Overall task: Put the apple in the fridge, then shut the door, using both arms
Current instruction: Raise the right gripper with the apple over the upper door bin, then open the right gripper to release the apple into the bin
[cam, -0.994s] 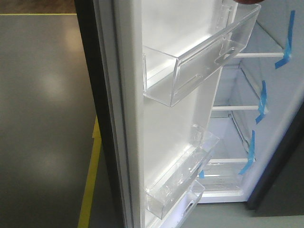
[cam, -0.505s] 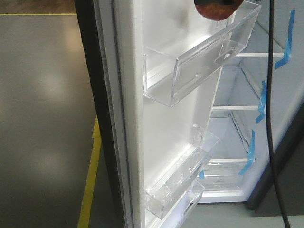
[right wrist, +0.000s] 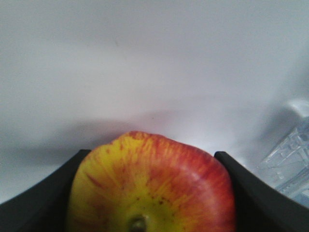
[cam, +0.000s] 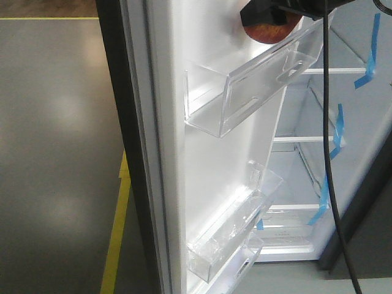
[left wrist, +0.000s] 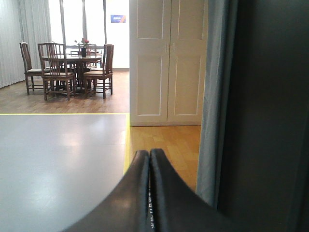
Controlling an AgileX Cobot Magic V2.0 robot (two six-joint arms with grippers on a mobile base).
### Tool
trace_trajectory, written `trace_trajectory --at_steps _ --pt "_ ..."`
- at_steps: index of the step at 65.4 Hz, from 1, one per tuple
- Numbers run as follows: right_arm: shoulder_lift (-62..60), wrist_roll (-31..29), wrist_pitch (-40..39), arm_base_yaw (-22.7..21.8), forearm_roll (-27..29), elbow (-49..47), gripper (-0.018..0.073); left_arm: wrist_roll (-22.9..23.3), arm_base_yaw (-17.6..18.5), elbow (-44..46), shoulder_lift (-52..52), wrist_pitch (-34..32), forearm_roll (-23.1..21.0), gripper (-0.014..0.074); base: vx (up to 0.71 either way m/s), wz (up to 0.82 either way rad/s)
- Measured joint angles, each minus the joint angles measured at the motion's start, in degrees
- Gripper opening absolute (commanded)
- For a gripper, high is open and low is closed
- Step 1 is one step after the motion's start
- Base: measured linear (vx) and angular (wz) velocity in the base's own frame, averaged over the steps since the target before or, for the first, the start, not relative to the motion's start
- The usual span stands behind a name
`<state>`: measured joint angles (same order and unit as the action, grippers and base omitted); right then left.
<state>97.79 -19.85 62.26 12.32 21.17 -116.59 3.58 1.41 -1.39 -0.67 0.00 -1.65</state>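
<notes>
Grey floor (cam: 55,122) with a yellow line (cam: 116,239) fills the 9 o'clock side of the front view. The door (cam: 208,153) stands open across the middle and shows its white inner lining. One clear bin (cam: 257,86) juts out toward 1 o'clock, and a lower bin (cam: 233,233) sits toward 6 o'clock. Toward 3 o'clock the fridge (cam: 300,177) shows its white interior, with glass shelves and strips of blue tape (cam: 370,67). The right gripper (cam: 272,15) enters at 12 o'clock, and a black cable (cam: 327,122) hangs from it down to 5 o'clock. Its jaws are clamped on the apple (cam: 267,32), which is held in the air just above the far end of the upper bin, beside the door lining and outside the shelves. In the right wrist view the black fingers (right wrist: 43,193) press the red and yellow fruit at 9 and 3 o'clock, with its stem at 6 o'clock and a white wall behind it. In the left wrist view the left gripper (left wrist: 149,157) sits at 6 o'clock with its jaws together and nothing between them. A dark grey surface (left wrist: 270,111) rises at 3 o'clock, and whether it is the door's outer face cannot be told. A dining table (left wrist: 72,58) with chairs stands at 10 o'clock, and white double doors (left wrist: 166,63) stand at 12 o'clock.
</notes>
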Motion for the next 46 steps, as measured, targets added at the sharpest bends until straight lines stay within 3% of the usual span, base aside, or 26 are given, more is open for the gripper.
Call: trace_trajectory --at_steps 18,46 --pt "0.00 0.62 0.31 0.01 0.00 0.00 0.0616 0.00 0.00 0.00 0.00 0.00 0.00 -0.0006 0.00 0.00" --pt "-2.43 1.71 1.29 -0.01 0.00 0.00 0.0577 0.00 0.00 0.00 0.00 0.00 0.00 -0.0006 0.00 0.00"
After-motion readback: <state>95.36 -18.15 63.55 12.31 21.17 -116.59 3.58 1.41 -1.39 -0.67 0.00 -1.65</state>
